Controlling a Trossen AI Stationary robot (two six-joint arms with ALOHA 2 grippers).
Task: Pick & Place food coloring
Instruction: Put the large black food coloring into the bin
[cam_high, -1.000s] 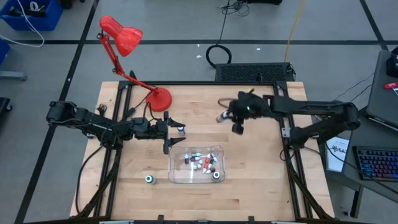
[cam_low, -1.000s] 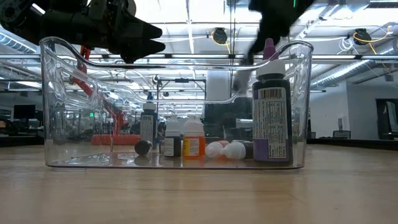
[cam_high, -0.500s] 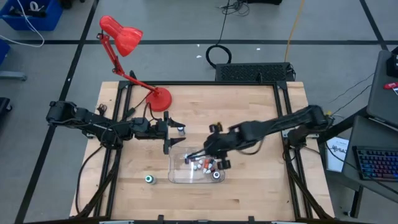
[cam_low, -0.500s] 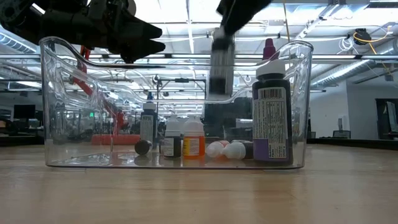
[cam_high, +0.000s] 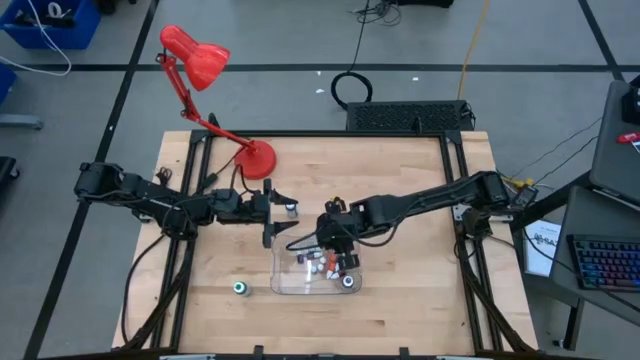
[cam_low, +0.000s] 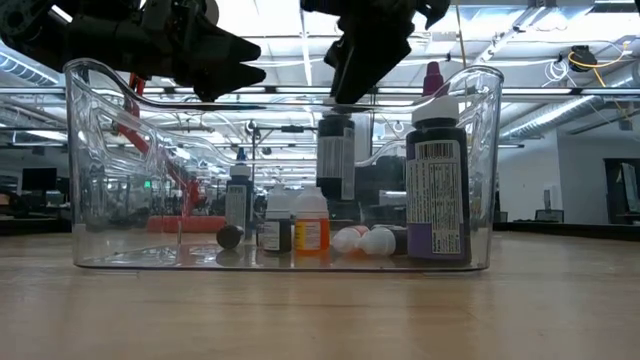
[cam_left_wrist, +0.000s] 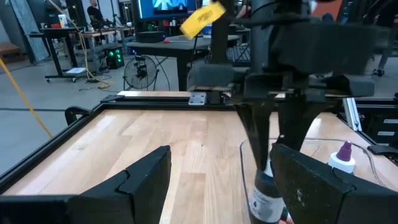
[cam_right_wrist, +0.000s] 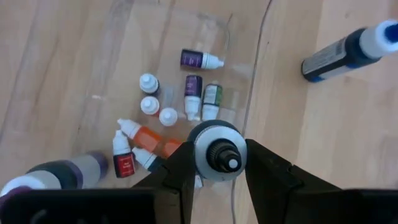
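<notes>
beside the tray's back-left corner hangs the left gripper (cam_high: 283, 213), fingers spread, holding nothing; over the clear plastic tray (cam_high: 284, 284) the right gripper (cam_high: 335, 234) clamps a dark food coloring bottle (cam_low: 336, 155) by its cap, above the other bottles (cam_right_wrist: 194, 93); one stray bottle (cam_high: 241, 288) lies left of the tray.

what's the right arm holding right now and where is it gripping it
A dark bottle, gripped at its cap by the right end effector, hanging over the tray.

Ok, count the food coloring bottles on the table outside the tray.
2: one bottle left of the tray, one bottle just beyond the left gripper. Arms could hide more.
</notes>
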